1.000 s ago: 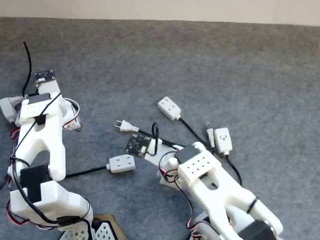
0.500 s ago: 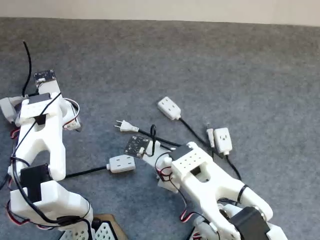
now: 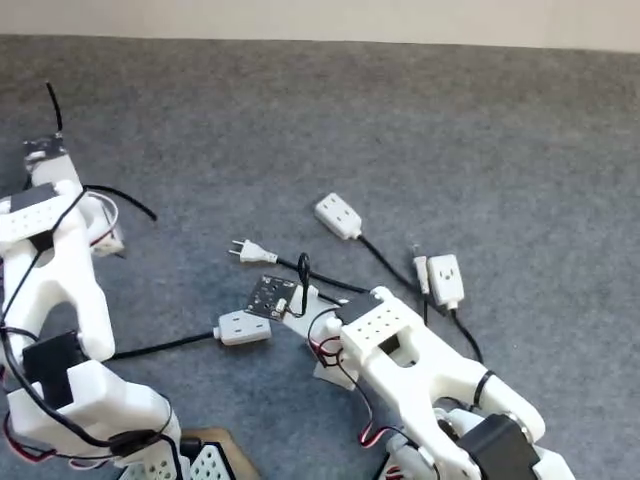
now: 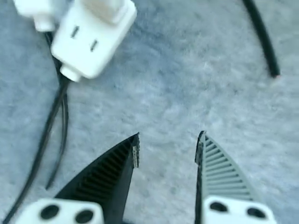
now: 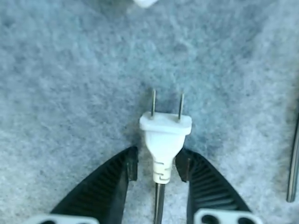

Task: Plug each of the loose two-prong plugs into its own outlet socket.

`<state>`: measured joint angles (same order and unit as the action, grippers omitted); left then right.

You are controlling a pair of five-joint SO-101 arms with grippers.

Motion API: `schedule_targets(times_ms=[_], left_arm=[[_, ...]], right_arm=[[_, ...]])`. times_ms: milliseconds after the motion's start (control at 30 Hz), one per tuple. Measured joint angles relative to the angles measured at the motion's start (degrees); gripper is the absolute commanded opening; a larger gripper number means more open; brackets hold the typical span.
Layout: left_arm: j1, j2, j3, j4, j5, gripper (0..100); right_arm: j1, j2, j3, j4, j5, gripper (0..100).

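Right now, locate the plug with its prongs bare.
The plug lies on the carpet inside the open right tool; in the high view it is hidden under the right arm.

There are three white sockets point(image 3: 338, 216), two two-prong plugs point(image 3: 250, 251) and two robot arms point(image 3: 410, 355).

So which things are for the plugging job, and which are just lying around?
For the job: two two-prong plugs; three outlet sockets.
Just lying about: grey carpet; brown board by the arm bases.
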<state>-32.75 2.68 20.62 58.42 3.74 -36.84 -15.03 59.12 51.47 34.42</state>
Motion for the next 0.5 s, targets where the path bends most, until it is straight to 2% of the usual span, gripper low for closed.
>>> schedule_targets(times_ms=[200, 500], left_arm=[[-4.48, 0.0, 0.0, -2.55, -2.99, 21], [-4.57, 0.0, 3.25, -5.63, -5.27, 21]], right_arm=[[0.35, 0.0, -0.7, -0.09, -0.09, 0.0], [3.08, 1.05, -5.71, 1.93, -6.33, 0.5]])
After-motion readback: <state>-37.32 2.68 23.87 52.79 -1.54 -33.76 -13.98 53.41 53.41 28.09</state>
